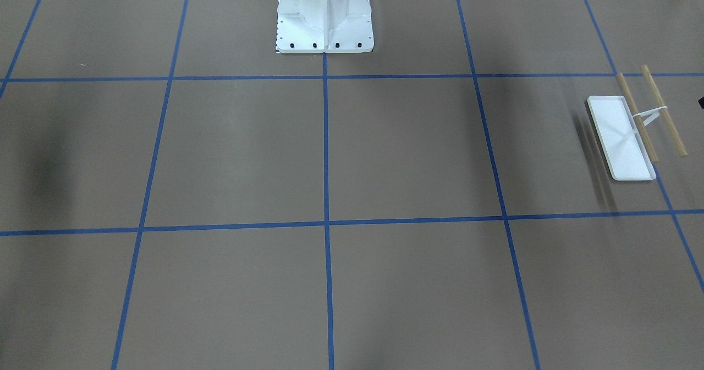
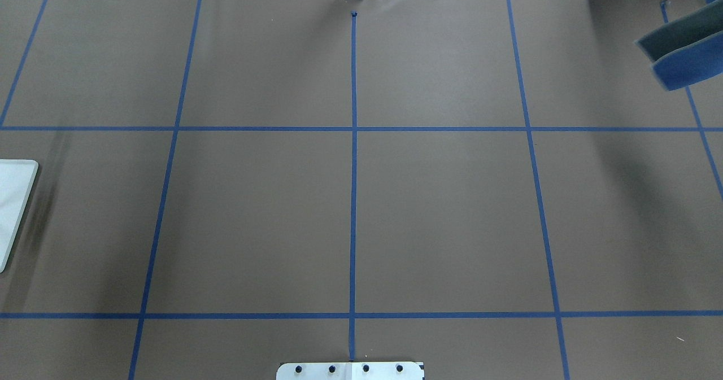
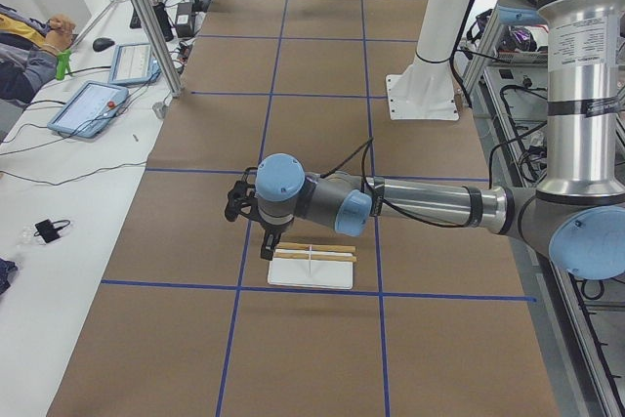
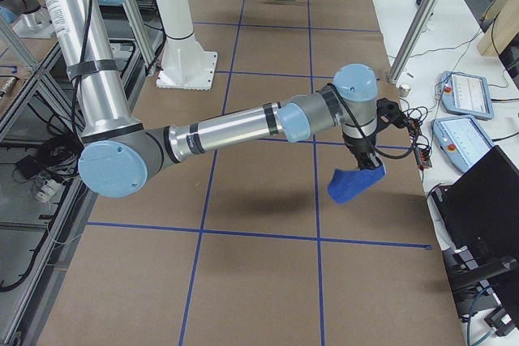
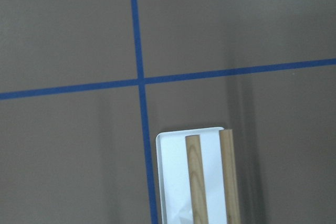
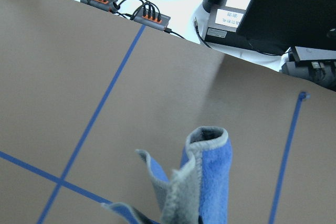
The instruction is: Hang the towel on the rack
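The rack has a white tray base and two wooden dowel bars, and stands on the robot's left side of the table. It also shows in the exterior left view and the left wrist view. In the overhead view only a corner of its tray shows. My left gripper hangs over the rack's end; I cannot tell whether it is open or shut. The blue towel hangs folded under my right gripper, above the table. It also shows in the overhead view and the right wrist view. The right fingers are hidden.
The large white bolted pedestal stands at the robot's side of the table. Blue tape lines grid the brown tabletop. Beyond the far edge are tablets, cables and a metal post. An operator sits there.
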Robot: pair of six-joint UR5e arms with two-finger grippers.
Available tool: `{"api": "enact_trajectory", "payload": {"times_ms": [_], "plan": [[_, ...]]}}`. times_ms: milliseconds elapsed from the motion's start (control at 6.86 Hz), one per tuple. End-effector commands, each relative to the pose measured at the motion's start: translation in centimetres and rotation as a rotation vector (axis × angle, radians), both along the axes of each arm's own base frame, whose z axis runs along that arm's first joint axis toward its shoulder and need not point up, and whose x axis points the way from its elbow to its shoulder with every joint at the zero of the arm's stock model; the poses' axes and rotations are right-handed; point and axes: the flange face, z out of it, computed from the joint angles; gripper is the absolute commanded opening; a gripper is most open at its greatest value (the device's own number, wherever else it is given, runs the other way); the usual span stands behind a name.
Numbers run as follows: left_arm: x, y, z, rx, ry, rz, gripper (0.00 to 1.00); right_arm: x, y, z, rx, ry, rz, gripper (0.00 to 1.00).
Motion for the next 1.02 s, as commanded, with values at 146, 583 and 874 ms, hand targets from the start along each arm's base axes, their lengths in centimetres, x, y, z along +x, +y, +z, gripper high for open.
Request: {"api": "enact_trajectory", "payload": {"times_ms": [146, 583, 874], "plan": [[7.0, -3.9, -11.0, -0.223, 0.251, -0.018, 0.98, -10.7, 5.0, -10.3, -0.051, -0.107, 0.067, 0.00], [18.0, -8.6, -23.1, -0.644, 0.330, -0.076, 0.98, -15.6, 8.4, -19.6, -0.043, -0.141, 0.068, 0.00], [18.4, -8.3, -20.8, -0.482, 0.378, -0.028, 0.98, -17.7, 9.7, -22.3, -0.053, -0.147, 0.081, 0.00]]}}
